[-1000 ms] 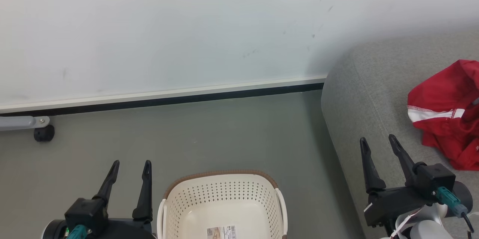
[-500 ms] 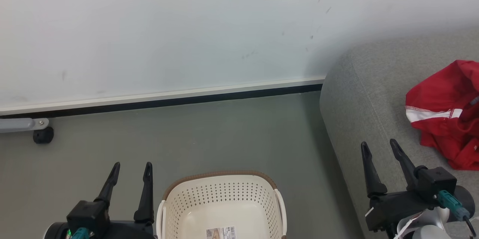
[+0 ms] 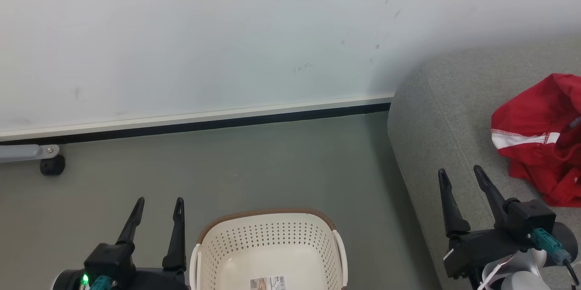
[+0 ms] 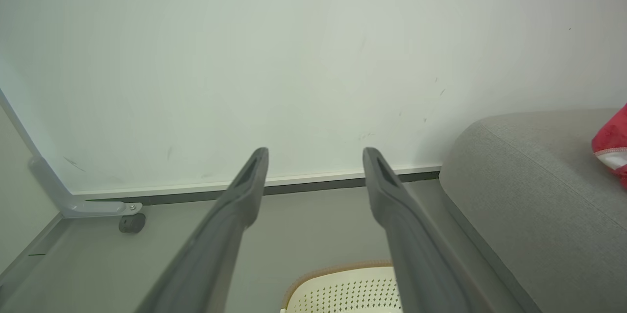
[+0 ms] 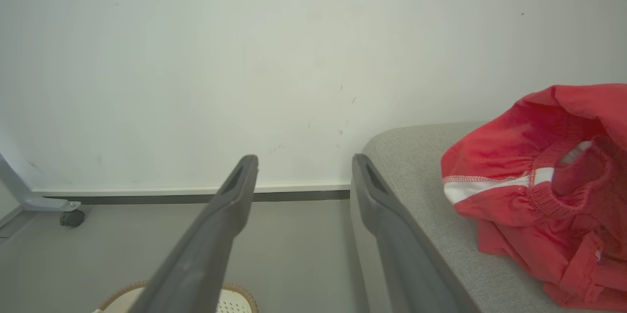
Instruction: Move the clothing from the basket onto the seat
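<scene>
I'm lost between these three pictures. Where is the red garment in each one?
Head view: the clothing lies at the right edge, on the seat.
Left wrist view: the clothing is a sliver at the right edge.
Right wrist view: the clothing is large, at the right.
Shared landmark: the seat's rounded corner by the wall.
</scene>
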Motion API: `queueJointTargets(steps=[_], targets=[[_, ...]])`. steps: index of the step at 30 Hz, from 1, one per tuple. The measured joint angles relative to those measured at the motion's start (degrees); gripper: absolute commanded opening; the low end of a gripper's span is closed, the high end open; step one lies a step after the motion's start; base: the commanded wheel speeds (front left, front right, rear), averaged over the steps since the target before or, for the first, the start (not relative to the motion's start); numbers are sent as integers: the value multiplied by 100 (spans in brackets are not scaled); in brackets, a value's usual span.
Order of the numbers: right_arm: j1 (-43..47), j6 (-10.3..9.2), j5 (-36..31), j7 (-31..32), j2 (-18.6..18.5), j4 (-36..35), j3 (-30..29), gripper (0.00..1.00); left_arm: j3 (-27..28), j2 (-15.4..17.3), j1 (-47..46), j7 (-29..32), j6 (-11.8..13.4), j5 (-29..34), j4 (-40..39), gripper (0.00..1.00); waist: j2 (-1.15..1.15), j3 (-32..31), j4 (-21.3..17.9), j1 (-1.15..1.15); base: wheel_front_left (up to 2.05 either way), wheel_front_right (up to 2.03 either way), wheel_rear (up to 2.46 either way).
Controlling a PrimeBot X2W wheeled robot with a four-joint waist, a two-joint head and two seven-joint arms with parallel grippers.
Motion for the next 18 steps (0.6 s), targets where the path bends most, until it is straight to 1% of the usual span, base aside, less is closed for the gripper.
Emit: queueJointTargets(steps=[3,4,10,13,18], targets=[[3,0,0,43,-1,-16,-5,100,10,-9,0,13,0,13,14,100,0,-9,1,0,0,0,0],[9,0,1,43,10,20,1,0,0,-11,5,24,-3,12,47,0,0,-10,1,0,0,0,0],[227,16,48,76,148,249,14,0,-29,-70,132,44,-21,-60,302,0,0,-11,3,0,0,0,0],[221,53,188,93,158,266,-82,0,10,-102,130,71,-63,-166,337,0,0,-14,13,0,0,0,0],[220,110,577,154,207,337,-201,0,127,-132,125,115,-116,-548,402,0,0,-20,30,0,0,0,0]])
